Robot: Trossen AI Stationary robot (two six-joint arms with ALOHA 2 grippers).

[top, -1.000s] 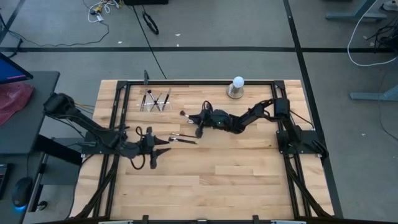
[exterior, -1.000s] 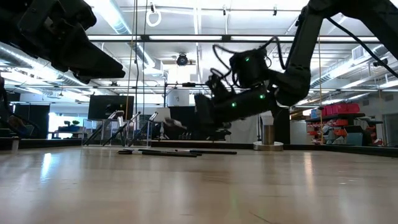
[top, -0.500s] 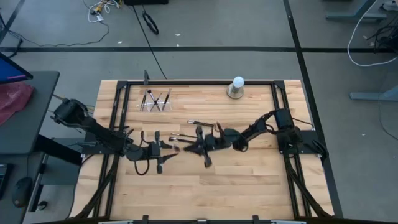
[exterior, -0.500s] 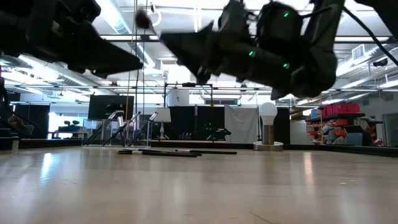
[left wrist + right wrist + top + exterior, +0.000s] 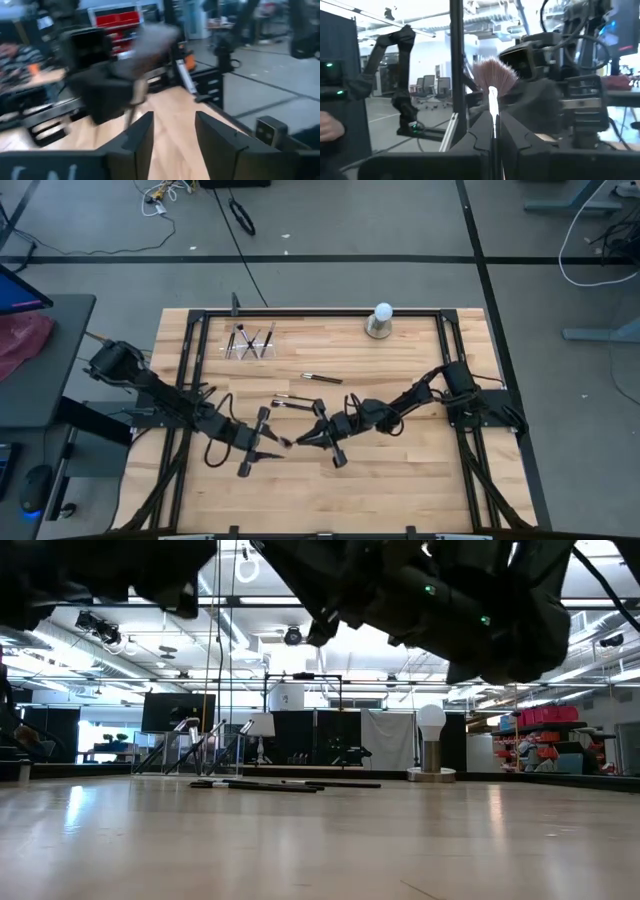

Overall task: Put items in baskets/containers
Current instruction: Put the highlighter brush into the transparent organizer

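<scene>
While clamped level in the right gripper (image 5: 495,131), a fan brush (image 5: 493,80) sits mid-table, facing the left gripper (image 5: 173,131), fingers apart w/ nothing between. Left wrist view blurred; clear holder (image 5: 250,342) not in it.

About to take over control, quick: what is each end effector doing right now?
Left end effector: open, holding nothing.
Right end effector: shut on a fan brush, bristles facing the left one.
</scene>
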